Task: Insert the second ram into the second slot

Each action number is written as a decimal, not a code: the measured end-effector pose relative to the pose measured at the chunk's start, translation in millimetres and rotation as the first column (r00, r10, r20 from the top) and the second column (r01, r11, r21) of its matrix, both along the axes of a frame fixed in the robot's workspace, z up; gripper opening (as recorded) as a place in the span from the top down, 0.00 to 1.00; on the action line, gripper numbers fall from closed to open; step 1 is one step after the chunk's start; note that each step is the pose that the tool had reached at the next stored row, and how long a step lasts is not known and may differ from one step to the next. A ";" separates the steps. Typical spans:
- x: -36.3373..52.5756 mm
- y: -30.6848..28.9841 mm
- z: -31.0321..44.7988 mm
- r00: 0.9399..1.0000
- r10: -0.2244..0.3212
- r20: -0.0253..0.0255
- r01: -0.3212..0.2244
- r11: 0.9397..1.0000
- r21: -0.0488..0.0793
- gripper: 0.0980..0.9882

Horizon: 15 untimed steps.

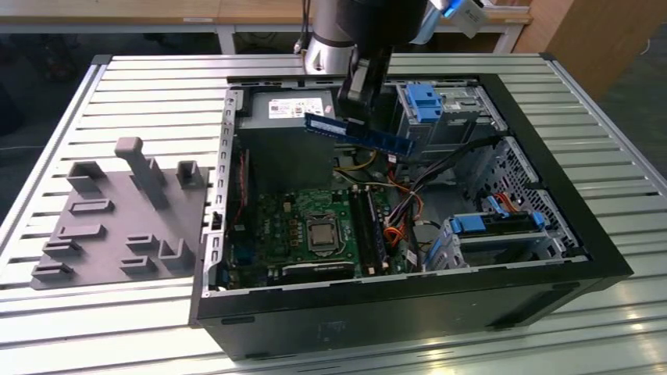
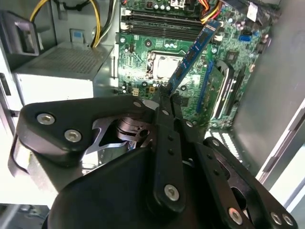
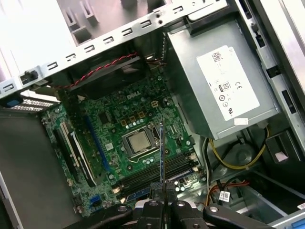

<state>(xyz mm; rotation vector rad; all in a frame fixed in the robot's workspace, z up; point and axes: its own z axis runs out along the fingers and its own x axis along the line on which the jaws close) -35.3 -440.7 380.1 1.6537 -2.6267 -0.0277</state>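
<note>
Claw clenched on second ram, pinching the flat faces near the middle, about as much of the stick left free on each side. Blue stick held in the air above the open PC case, tilted, end toward the exterior view's right lower than the other; not touching the motherboard, not seated in any slot. In exterior view, stick over the case's far part, between the grey power supply and the blue drive-bay tab, well above the board. RAM slots down on the board beside the CPU socket, well apart from the stick; cannot tell whether one slot is already filled. In second wrist view, claw clamped around the stick's middle, second ram reaching out past the claw tips over the green board. In first wrist view, second ram seen edge-on as a thin line running out from the claw, crossing the dark RAM slots next to the CPU socket; power supply with white label alongside. Case lying on its side on the slatted metal desk, closer to the desk's edge on the exterior view's right. Grey fixture block on the desk at the exterior view's left, just beside the case.
</note>
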 end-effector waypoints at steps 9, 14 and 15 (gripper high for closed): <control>0.0 0.0 -0.2 0.994 -0.106 0.000 0.106 0.994 -0.001 0.96; 0.0 0.0 -0.3 0.987 -0.161 0.000 0.161 0.987 -0.002 0.96; 0.0 0.0 -0.3 0.985 -0.172 0.000 0.172 0.985 -0.002 0.96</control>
